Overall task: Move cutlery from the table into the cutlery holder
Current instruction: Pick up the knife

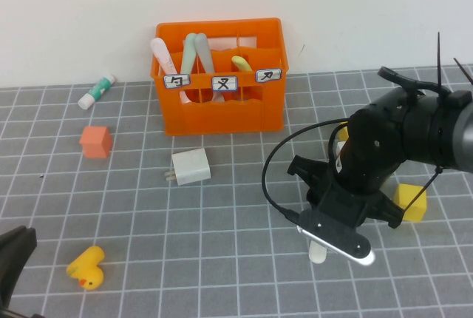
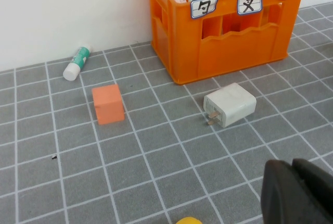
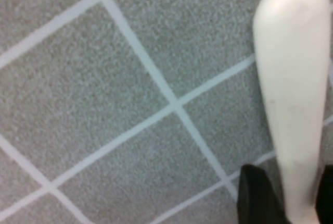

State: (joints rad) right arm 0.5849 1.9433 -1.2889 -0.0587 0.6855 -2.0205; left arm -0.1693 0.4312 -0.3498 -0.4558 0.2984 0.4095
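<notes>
Risk, main: cream-white knife lying flat on the table, right gripper down over it, fingers parted and straddling the handle, not yet closed. Thin, flat piece low against the surface; likely to skid or pivot out if the fingers close off-centre or scrape the top first.

Risk, second: cutlery holder well apart from the knife, at the far side by the wall, already crowded: pink spoon, mint-green spoon, grey fork and yellow knife standing inside. Possible snag on a divider or on a standing piece during insertion.

Risk, minor: yellow block just beside the right arm; possible knock on lifting.

Surface: grey, flat, gridded with thin white lines. Room: plain white wall directly behind.

Loose items, largest to smallest: white charger plug in front of the holder; yellow rubber duck at the near left; small orange cube; glue stick near the wall.

Left gripper: parked at the near left corner, fingers clenched, nothing between them.
</notes>
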